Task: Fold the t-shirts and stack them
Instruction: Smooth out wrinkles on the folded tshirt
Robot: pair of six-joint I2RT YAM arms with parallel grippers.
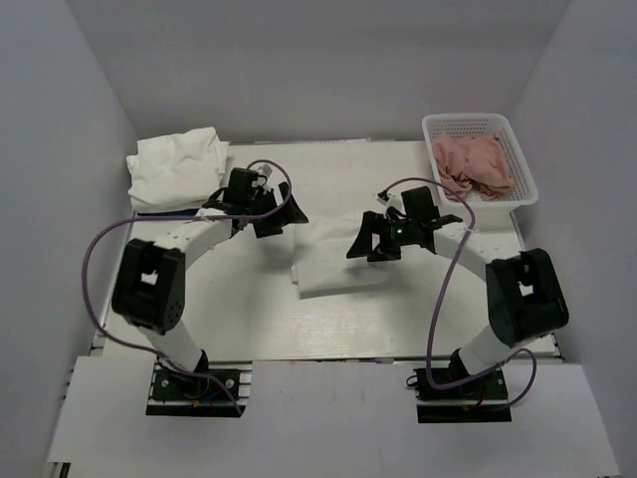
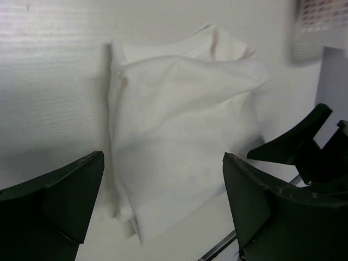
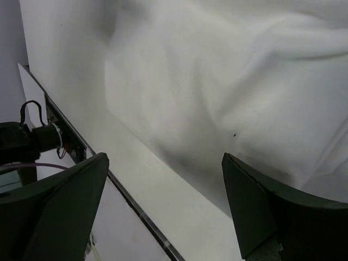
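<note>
A folded white t-shirt [image 1: 333,267] lies as a rectangular bundle at the table's centre. It also shows in the left wrist view [image 2: 179,130] and fills the upper right of the right wrist view [image 3: 234,76]. My left gripper [image 1: 279,221] is open and empty, just left of and above the bundle [image 2: 163,157]. My right gripper [image 1: 368,251] is open and empty over the bundle's right edge [image 3: 165,157]. A stack of folded white t-shirts [image 1: 177,165] sits at the far left corner. No print shows on any shirt.
A white mesh basket [image 1: 525,169] at the far right holds crumpled pinkish cloth [image 1: 474,164]; its corner shows in the left wrist view [image 2: 321,27]. Grey walls enclose the table on three sides. The table's near edge [image 3: 136,212] shows in the right wrist view.
</note>
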